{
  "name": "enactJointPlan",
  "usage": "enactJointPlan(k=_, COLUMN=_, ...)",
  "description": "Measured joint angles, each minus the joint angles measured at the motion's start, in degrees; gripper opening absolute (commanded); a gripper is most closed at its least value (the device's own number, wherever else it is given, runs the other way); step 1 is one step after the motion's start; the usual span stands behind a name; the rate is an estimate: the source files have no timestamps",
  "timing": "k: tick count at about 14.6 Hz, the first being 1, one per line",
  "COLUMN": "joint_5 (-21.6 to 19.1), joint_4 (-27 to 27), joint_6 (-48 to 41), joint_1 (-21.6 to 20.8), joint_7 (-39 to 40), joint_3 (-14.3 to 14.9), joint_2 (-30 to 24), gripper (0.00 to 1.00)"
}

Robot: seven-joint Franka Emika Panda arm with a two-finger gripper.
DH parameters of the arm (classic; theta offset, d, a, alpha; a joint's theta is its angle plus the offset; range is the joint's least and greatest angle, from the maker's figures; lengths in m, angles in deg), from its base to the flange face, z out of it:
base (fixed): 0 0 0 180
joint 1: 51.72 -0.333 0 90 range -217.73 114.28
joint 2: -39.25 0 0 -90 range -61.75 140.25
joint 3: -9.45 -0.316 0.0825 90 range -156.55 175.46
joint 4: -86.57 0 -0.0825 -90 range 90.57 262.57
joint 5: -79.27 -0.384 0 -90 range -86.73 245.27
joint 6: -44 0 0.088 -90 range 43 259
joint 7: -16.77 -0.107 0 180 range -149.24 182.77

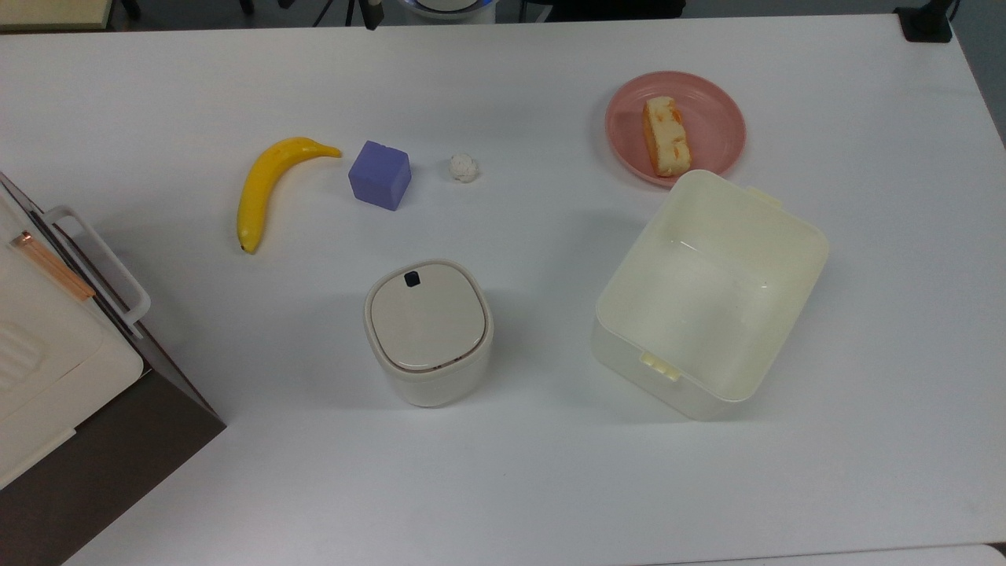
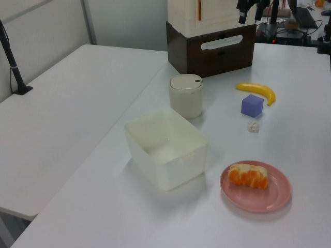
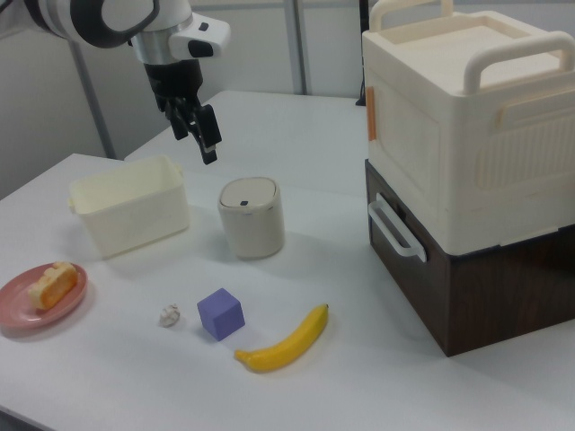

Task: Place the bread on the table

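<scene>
The arm reaches in from the right view's upper left, its white and black wrist bent downward; the gripper hangs in the air, pointing down and slightly toward the right view's right; its two dark fingers are spread apart, with nothing held between them.

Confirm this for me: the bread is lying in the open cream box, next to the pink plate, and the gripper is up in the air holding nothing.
Not quite. The bread lies on the pink plate, not in the cream box, which sits beside the plate with nothing in it, as the top view shows. The rest holds: in the right view the gripper hangs in the air, holding nothing.
</scene>
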Motion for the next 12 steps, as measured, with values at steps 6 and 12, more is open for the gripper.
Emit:
enactJointPlan(k=6, joint_5=1.2, joint_4=0.0, joint_6=-0.3, joint_1=0.0, joint_7=0.0, joint_3=0.1, joint_2=-0.1, gripper=1.0)
enactJointPlan(k=12, joint_5=4.0, joint_4=0.0, joint_6=-1.6, joint_1=0.0, joint_7=0.0, joint_3=0.1, joint_2=-0.1, gripper=1.0)
